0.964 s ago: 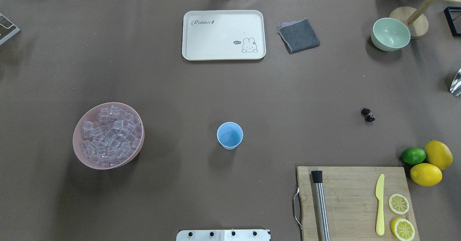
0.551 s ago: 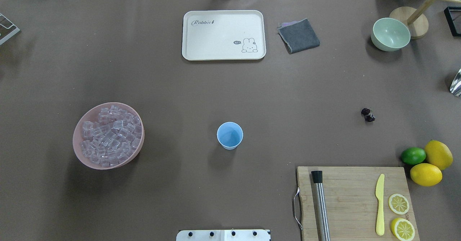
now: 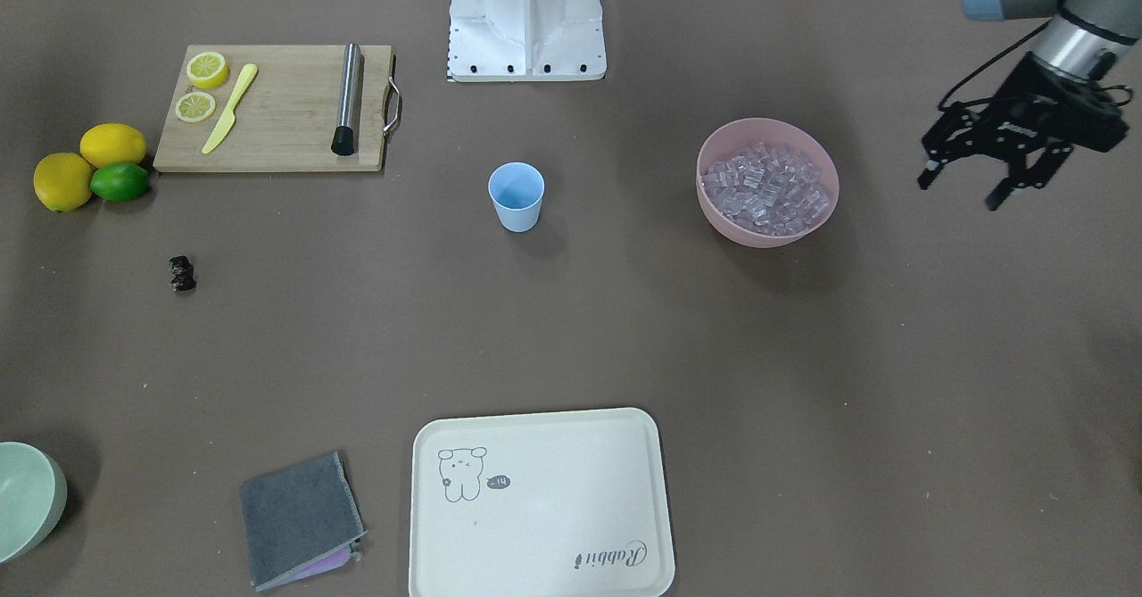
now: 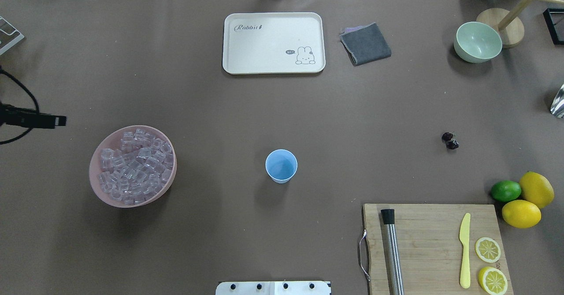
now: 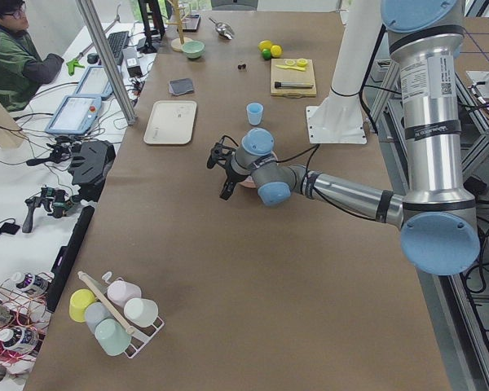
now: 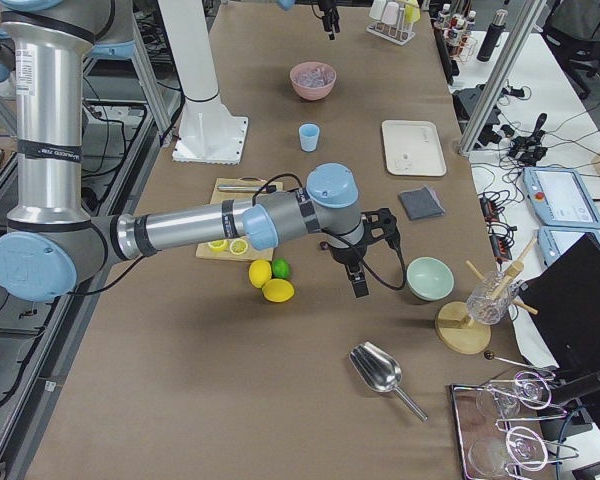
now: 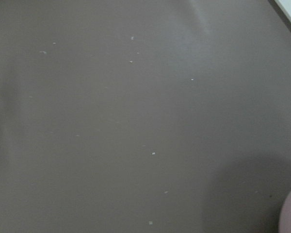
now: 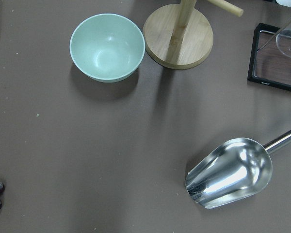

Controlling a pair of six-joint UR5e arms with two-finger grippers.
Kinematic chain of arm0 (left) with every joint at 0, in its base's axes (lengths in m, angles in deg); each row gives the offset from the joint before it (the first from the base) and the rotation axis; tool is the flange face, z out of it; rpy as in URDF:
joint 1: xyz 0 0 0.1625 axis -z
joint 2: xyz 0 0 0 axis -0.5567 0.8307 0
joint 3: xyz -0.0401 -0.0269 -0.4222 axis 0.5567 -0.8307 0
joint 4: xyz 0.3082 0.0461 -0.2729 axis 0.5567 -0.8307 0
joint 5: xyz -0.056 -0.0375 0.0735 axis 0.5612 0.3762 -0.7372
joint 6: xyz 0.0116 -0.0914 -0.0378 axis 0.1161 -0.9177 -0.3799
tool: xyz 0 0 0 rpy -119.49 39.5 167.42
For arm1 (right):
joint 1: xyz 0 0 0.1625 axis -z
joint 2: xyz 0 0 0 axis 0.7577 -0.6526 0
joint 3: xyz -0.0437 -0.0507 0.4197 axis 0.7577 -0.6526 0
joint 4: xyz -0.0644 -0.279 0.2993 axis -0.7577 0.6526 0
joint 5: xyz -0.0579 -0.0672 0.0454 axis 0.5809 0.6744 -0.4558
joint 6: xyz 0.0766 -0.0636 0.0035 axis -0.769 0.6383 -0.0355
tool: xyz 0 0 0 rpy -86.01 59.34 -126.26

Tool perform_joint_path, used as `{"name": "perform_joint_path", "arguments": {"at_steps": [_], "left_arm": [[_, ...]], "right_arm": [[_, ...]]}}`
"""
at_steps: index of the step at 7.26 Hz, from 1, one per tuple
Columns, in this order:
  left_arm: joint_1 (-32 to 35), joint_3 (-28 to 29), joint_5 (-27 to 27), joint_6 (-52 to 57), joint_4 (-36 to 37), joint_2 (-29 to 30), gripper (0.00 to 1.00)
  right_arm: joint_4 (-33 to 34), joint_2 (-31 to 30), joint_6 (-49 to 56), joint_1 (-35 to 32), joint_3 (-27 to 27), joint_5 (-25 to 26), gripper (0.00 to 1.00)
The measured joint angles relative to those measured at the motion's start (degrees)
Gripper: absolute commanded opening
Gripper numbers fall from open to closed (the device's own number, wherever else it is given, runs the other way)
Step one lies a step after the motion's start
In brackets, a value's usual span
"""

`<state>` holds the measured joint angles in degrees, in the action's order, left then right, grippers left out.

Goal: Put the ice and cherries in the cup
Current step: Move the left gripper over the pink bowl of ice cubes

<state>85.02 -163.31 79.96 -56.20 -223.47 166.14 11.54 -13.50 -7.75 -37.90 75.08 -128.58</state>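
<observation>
Looking down from overhead, you see a brown table [image 4: 282, 110] with the cup [image 4: 281, 166] upright just below the frame's centre. The ice [image 4: 134, 167] fills a pink bowl [image 4: 92, 178] at centre left. The cherries [image 4: 450, 140] lie on the bare surface at centre right, well apart from the cup. A cream tray [image 4: 264, 48], a grey cloth [image 4: 365, 43] and a pale green bowl [image 4: 478, 41] line the top. A cutting board [image 4: 427, 242] sits at lower right, beside two lemons [image 4: 528, 202] and a lime [image 4: 506, 190]. In the exterior left view, a person [image 5: 12, 61] sits at a side bench in the upper left corner.

Your left arm stretches low and nearly level over the table. The left gripper [image 3: 959, 191] hangs at the front-facing view's upper right, near the pink bowl but apart from it. Its fingers are spread, with nothing between them.

Your right arm crosses the middle of the exterior right view. The right gripper [image 6: 360, 272] points down between the lime and the green bowl; it is wide open. Its wrist camera shows a metal scoop [image 8: 230, 172] at lower right.
</observation>
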Motion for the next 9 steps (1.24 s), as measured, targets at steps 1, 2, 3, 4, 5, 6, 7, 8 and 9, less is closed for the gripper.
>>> {"name": "perform_joint_path", "arguments": {"at_steps": [1,2,3,4,5,6,7,8,9], "left_arm": [[-5.23,-0.97,-3.56,-5.22,0.5,2.76,0.98],[-8.21,-2.56,-5.26,-7.99,3.5,5.49,0.98],[-9.66,-5.46,-5.82,-9.0,10.84,8.49,0.98],[-11.23,-8.2,-6.24,-9.17,20.28,11.83,0.98],[-13.92,-9.47,-8.07,-9.16,27.65,14.48,0.98],[-16.82,-9.88,-10.95,-9.11,31.61,15.66,0.98],[-19.06,-9.98,-12.77,-9.01,33.2,15.55,0.98],[-20.78,-9.89,-14.24,-8.87,33.76,14.95,0.98],[-22.15,-9.72,-15.98,-8.6,33.97,14.27,0.98]], "right_arm": [[0.01,-0.03,0.04,0.03,-0.03,0.0,1.0],[0.01,-0.06,0.06,0.03,-0.04,0.0,1.0],[0.01,-0.1,0.07,0.02,-0.07,-0.01,1.0],[0.01,-0.14,0.07,0.03,-0.08,0.0,1.0],[-0.01,-0.25,0.07,0.05,-0.09,0.02,1.0],[-0.05,-0.38,0.07,0.05,-0.12,0.05,1.0],[-0.07,-0.44,0.09,0.06,-0.15,0.07,1.0],[-0.07,-0.46,0.15,0.06,-0.16,0.08,1.0],[-0.06,-0.48,0.2,0.06,-0.21,0.08,1.0]]}}
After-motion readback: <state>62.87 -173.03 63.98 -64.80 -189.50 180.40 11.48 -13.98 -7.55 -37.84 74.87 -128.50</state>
